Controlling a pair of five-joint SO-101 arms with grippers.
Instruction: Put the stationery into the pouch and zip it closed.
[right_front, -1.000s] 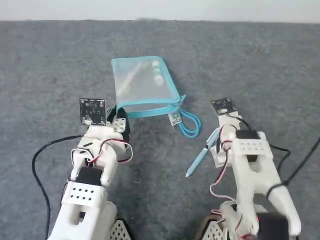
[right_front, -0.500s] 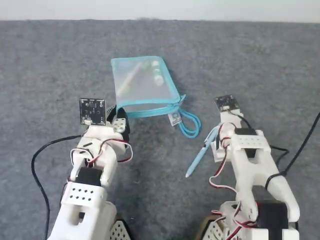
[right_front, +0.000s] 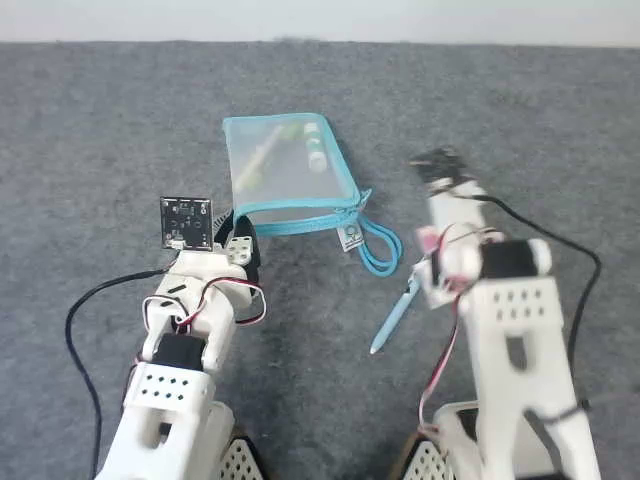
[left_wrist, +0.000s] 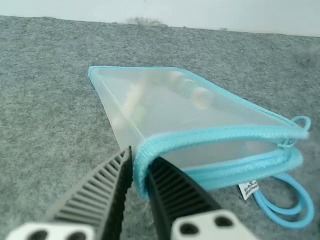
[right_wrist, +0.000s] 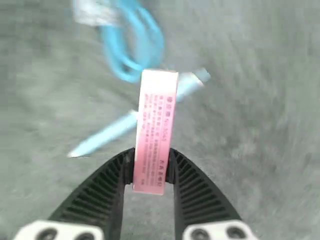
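The left gripper (left_wrist: 137, 161) pinches the pouch's (left_wrist: 190, 115) near left corner, while the right gripper (right_wrist: 150, 154) grasps a pink eraser (right_wrist: 155, 125) near the blue pen (right_front: 395, 315).

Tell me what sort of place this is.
Likely a robot-training bench: grey mat against a bare wall, left gripper pinching a pouch, right gripper holding a pink eraser, a pen lying loose.

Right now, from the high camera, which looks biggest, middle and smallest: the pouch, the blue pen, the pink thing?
1. pouch
2. blue pen
3. pink thing, though it sits partly hidden in the right gripper, so its full size is unsure.
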